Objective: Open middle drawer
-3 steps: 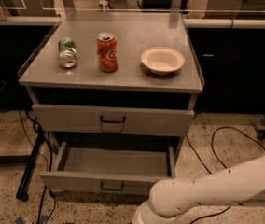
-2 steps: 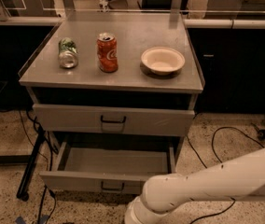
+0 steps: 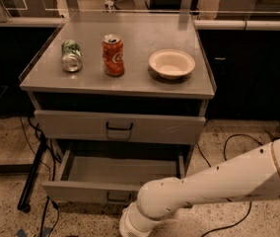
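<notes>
While the middle drawer (image 3: 81, 191) is seen standing pulled out towards the near side, its grey inner floor is exposed and its long flat front is turned to the near edge of the scene. A small black handle (image 3: 117, 197) is carried at the centre of that front. Directly above it, a second grey drawer front (image 3: 169, 128) is seen shut flush with the cabinet, with a black handle (image 3: 119, 127) of its own at its middle, and a dark band is seen between this front and the tabletop (image 3: 130, 85).

The pincer (image 3: 129, 228) is found at the near edge of the scene, at the end of the white arm (image 3: 219, 181), just near of the middle drawer's front and slightly right of its handle. It is spread, but most of it is cut off by the frame, so it cannot be told whether the drawer is touched by it. The arm is seen reaching in from the right, crossing in front of the right near corner of the open drawer.

On the tabletop three things are set in a row. A green can (image 3: 71, 56) is laid on its side at the left. A red can (image 3: 113, 55) is stood upright just right of it, apart from it. A pale bowl (image 3: 172, 63) is placed further right, well apart from the red can. Dark cables (image 3: 233, 147) are seen trailing over the speckled floor (image 3: 2, 142) on the right.
</notes>
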Robot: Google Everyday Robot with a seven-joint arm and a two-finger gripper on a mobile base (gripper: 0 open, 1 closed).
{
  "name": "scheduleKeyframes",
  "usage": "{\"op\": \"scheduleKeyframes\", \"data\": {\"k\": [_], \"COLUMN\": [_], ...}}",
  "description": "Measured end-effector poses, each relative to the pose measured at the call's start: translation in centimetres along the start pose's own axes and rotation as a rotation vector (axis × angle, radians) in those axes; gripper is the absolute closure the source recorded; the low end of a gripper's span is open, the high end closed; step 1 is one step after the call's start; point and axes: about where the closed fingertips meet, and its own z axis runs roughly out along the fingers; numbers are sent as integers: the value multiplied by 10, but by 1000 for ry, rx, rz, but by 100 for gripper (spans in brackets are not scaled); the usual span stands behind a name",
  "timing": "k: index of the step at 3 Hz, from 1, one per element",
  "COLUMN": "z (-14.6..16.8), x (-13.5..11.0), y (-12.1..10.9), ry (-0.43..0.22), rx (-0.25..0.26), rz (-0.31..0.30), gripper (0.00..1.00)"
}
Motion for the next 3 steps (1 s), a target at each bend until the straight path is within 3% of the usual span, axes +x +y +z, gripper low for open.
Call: {"op": "scheduleKeyframes", "data": {"k": [3], "z": [19], "x": [-29], "y": [-40], "ry": [-56], "rx": [27], "rz": [-15], "gripper": [0]}}
